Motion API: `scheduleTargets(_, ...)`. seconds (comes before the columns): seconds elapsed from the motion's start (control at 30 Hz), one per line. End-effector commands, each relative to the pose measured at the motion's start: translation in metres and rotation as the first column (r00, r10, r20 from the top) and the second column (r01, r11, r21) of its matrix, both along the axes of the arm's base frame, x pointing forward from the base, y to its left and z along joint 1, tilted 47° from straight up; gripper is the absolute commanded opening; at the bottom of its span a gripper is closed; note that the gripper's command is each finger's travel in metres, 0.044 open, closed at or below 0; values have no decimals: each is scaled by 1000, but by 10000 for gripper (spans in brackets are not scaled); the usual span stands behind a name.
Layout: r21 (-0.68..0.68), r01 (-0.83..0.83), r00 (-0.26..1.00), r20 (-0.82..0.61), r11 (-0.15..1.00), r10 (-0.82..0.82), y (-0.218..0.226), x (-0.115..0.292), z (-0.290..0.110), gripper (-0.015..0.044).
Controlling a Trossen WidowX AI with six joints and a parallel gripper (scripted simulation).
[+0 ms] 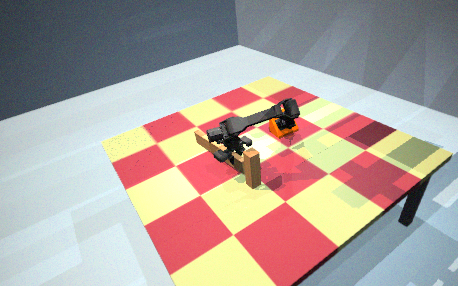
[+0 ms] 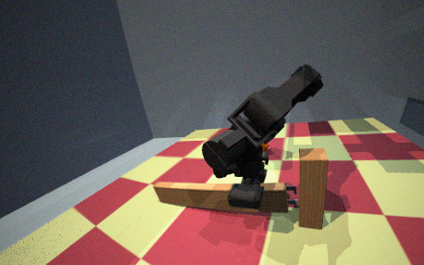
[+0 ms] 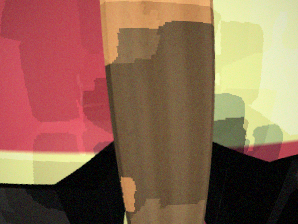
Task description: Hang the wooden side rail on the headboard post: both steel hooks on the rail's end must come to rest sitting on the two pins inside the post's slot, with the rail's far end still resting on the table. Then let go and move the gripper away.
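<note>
The wooden side rail (image 1: 206, 141) (image 2: 194, 195) (image 3: 160, 96) lies low over the checkered table, pointing at the upright wooden headboard post (image 1: 252, 168) (image 2: 312, 187). My gripper (image 1: 231, 148) (image 2: 245, 195) is shut on the rail near its hook end. The rail's two steel hooks (image 2: 292, 195) stick out toward the post and reach its face; I cannot tell whether they sit on the pins. The rail's far end rests near the table in the exterior view. In the wrist view the rail runs up the middle between my dark fingers.
The arm's orange base (image 1: 282, 127) stands behind the post on the red and yellow checkered table (image 1: 255, 240) (image 2: 393, 195). The table's edges and a dark leg (image 1: 414, 202) show at the right.
</note>
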State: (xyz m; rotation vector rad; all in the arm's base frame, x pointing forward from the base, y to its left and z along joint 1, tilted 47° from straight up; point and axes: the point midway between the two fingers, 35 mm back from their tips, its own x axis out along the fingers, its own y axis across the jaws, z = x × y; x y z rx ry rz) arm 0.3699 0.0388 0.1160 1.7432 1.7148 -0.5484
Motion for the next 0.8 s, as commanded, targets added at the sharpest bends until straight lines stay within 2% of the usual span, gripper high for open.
scheduleTargets(0.0,2,9,1000,5,1000,-9,-1,1,4,0)
scheduleTargets(0.77,3,9,1000,5,1000,-9,0,1,6,0)
